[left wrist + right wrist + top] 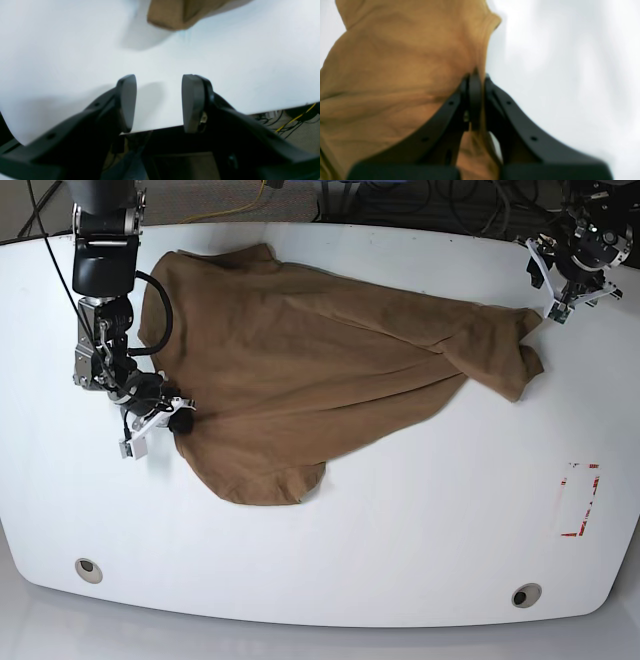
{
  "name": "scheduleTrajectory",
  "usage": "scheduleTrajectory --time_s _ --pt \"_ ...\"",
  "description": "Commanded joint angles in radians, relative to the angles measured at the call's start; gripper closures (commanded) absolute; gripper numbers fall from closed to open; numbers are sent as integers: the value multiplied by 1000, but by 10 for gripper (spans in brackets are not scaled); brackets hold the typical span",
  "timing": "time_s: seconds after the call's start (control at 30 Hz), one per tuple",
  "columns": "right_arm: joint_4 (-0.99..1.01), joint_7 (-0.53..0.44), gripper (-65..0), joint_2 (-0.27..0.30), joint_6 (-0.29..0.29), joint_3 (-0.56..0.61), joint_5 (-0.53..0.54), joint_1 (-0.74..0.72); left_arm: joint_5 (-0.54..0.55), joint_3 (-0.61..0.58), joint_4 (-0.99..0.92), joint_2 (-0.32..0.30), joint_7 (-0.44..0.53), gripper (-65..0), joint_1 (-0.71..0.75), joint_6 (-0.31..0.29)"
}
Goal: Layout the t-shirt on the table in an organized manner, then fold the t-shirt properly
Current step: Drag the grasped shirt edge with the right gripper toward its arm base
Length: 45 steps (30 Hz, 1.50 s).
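The t-shirt (300, 370) lay spread but rumpled across the far half of the desk (400, 530), running from the side of the right arm towards the side of the left arm, with one sleeve or corner bunched at the end near the left arm and a lower lobe of cloth sagging towards the near edge. It was not yet flat, so the step in hand appeared to be the laying-out, not the folding.

The right gripper (476, 82) had its fingers (475, 100) pressed together on an edge of the tan cloth; the right wrist view showed fabric pinched in the narrow slit between them, beside what looked like a ribbed hem or collar. In the base view that gripper (165, 418) sat at the shirt's edge on the side of its own arm.

The left gripper (158, 100) held nothing. Its fingers (127, 100) stood apart over bare desk near the edge, with a corner of the shirt ahead of them and not touching. In the base view it hung close to the bunched end (520, 350).

The next move probably called for the left gripper to reach that bunched end and close on it, so both arms could draw the cloth taut and smooth it. Pulling with one arm alone risked dragging the whole shirt instead of stretching it.
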State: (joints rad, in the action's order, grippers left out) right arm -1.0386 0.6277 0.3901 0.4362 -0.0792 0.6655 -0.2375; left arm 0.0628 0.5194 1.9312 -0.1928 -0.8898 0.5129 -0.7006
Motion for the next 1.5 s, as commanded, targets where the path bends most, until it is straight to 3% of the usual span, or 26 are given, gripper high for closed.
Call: scheduleTrajectory --time_s 0.0,0.27,0.57,0.83,1.23,1.47 --pt "-15 -22 0 13 3 -6 15 -24 2 5 18 -12 11 -272 2 2" --pt "-15 -22 -13 -10 2 -6 15 -24 9 8 18 -12 11 -272 -4 2" --pt "-15 -22 -220 -23 2 -6 15 -23 24 68 27 0 10 -272 -56 2" --pt "-21 -22 -306 -23 2 -6 17 -10 147 126 24 16 10 -274 -102 2" --pt "-190 -19 -461 -9 0 -4 15 -10 147 132 23 23 11 -274 -218 2" --pt "-349 25 -498 28 -20 -6 15 36 145 129 23 23 11 -274 -237 2"
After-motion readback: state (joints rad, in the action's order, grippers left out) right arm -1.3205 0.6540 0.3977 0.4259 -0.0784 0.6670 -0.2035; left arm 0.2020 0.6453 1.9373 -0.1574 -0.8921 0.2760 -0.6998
